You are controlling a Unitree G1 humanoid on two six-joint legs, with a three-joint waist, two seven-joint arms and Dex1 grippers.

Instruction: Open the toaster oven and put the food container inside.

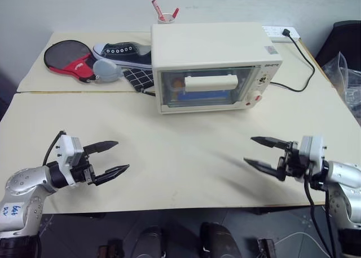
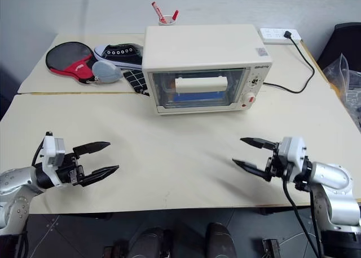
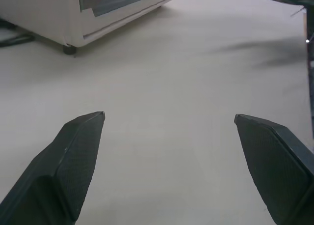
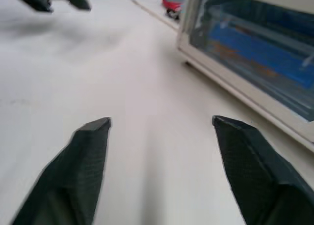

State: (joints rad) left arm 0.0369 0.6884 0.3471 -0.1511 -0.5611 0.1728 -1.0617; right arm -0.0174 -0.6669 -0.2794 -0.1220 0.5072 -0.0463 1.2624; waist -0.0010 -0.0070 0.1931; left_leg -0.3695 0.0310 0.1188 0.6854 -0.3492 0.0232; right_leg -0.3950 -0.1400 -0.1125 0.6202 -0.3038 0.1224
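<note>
Two pale tables stand pushed together, and the toaster oven [image 1: 214,66] sits toward the far middle with its glass door shut and its black cord [image 1: 304,61] trailing off to the far right. Through the glass, the food container [image 1: 197,92] already lies inside on the rack, its blue and orange showing behind the wide cream handle [image 1: 211,82], so the job looks finished or nearly so. Left of the oven lie a sneaker [image 1: 124,54], a paddle [image 1: 70,58] and a checked cloth [image 1: 135,76]; a cup of markers [image 1: 166,16] stands behind it. The left gripper [image 1: 111,158] hangs over the near left of the table, fingers spread wide and empty. The right gripper [image 1: 260,152] hangs over the near right, fingers also apart and holding nothing. Both are well apart from the oven, which lies far and between them. The oven looks rigid and fairly heavy, unlikely to slide; its door is best taken by the bar handle, pinched from above and below. The container is probably light, stiff plastic, slick on its sides, and best gripped across its narrow width.
</note>
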